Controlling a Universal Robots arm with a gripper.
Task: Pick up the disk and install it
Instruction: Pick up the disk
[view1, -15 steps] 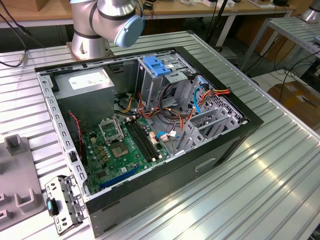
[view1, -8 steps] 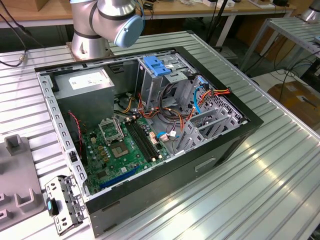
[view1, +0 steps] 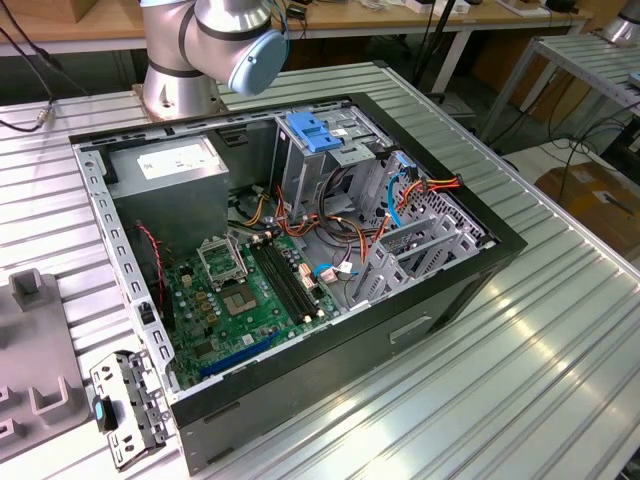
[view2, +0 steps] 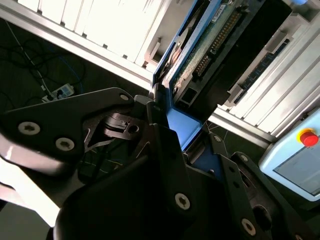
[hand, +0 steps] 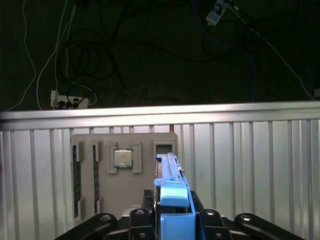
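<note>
The disk (hand: 172, 186) stands edge-on between my gripper's black fingers, its blue plastic rail facing the first wrist camera. In the second wrist view the disk (view2: 202, 47) shows its green circuit-board side and blue rail, running away from the gripper (view2: 176, 131). The gripper (hand: 172, 212) is shut on the disk, which hangs above a grey holder tray (hand: 150, 145) on the ribbed metal table. The open computer case (view1: 290, 250) lies in the middle of the exterior view, with its metal drive cage (view1: 330, 160) and blue latch (view1: 314, 132) at the back.
The grey holder tray carries a processor chip (hand: 123, 158) and memory sticks (hand: 77, 180). Inside the case are a power-supply box (view1: 170, 175), a green motherboard (view1: 245, 290) and loose coloured cables (view1: 400, 195). The arm's base (view1: 205, 50) stands behind the case.
</note>
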